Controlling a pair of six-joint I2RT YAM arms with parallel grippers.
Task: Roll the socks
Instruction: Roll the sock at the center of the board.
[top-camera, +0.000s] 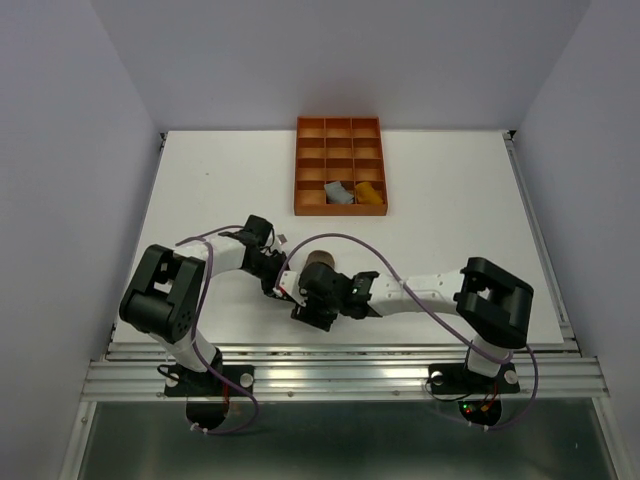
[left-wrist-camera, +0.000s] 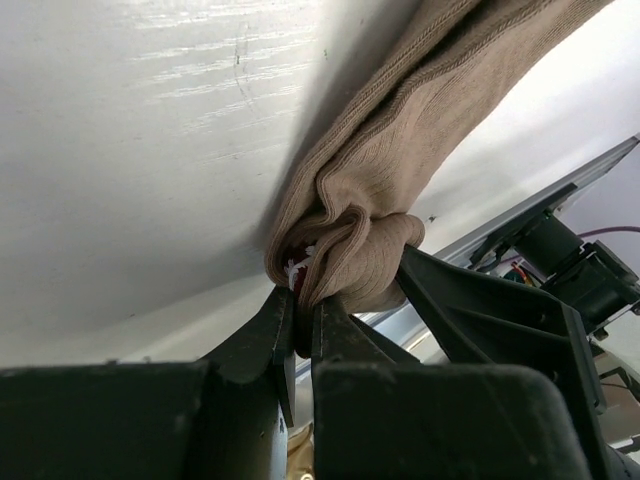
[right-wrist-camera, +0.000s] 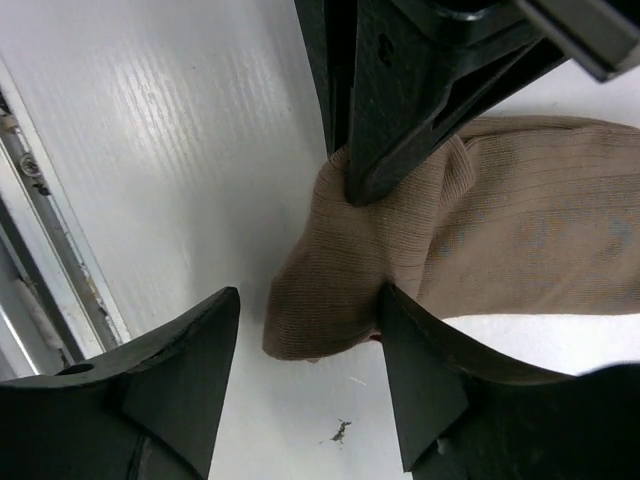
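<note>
A taupe-brown sock (top-camera: 321, 262) lies on the white table just ahead of both wrists. My left gripper (left-wrist-camera: 303, 300) is shut on its bunched end, where a bit of maroon and white cuff shows between the folds of the sock (left-wrist-camera: 400, 150). My right gripper (right-wrist-camera: 308, 322) stands open astride the same end of the sock (right-wrist-camera: 500, 220); its right finger (right-wrist-camera: 420, 370) touches the fabric and its left finger (right-wrist-camera: 180, 380) stands apart. The left gripper's black fingers (right-wrist-camera: 385, 110) press into the sock from above. A grey sock (top-camera: 341, 193) and a mustard sock (top-camera: 370, 194) sit rolled in the tray.
The orange compartmented tray (top-camera: 310, 170) stands at the back centre of the table. A metal rail (top-camera: 340, 352) runs along the near edge, close behind both grippers. The two arms meet tightly in the front middle.
</note>
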